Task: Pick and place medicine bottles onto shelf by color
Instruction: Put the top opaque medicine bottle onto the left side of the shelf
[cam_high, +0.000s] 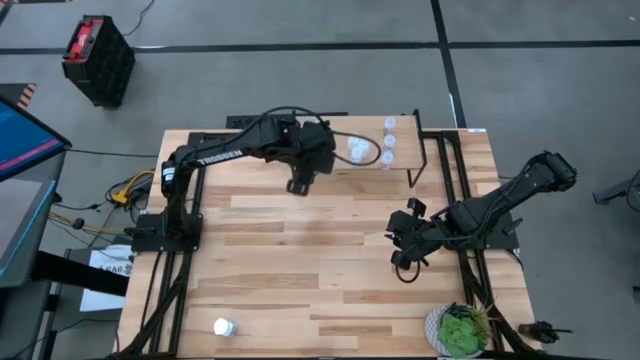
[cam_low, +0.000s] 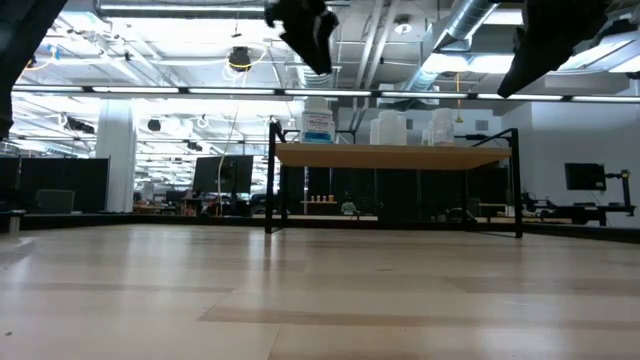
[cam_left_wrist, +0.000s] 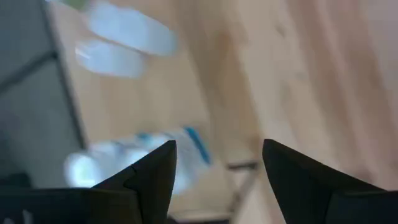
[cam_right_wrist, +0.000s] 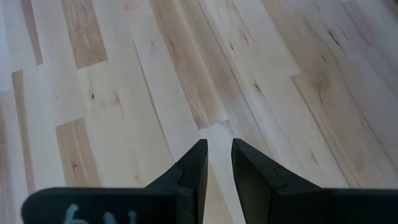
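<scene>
Several medicine bottles (cam_high: 357, 150) grouped on shelf (cam_high: 348, 142), sorted by colour presumably. Left gripper (cam_high: 300, 182) beside shelf, half open, empty. Right gripper (cam_high: 402, 240) nearly closed, empty, waiting mid-table. One bottle (cam_high: 223, 326) at table edge, unplaced.

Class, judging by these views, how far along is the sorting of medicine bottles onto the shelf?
Done: several bottles stand on the shelf. In hand: nothing; the left gripper is open and empty by the shelf, and the right gripper hangs empty over bare table. Left: one white bottle at the table's near edge.
</scene>
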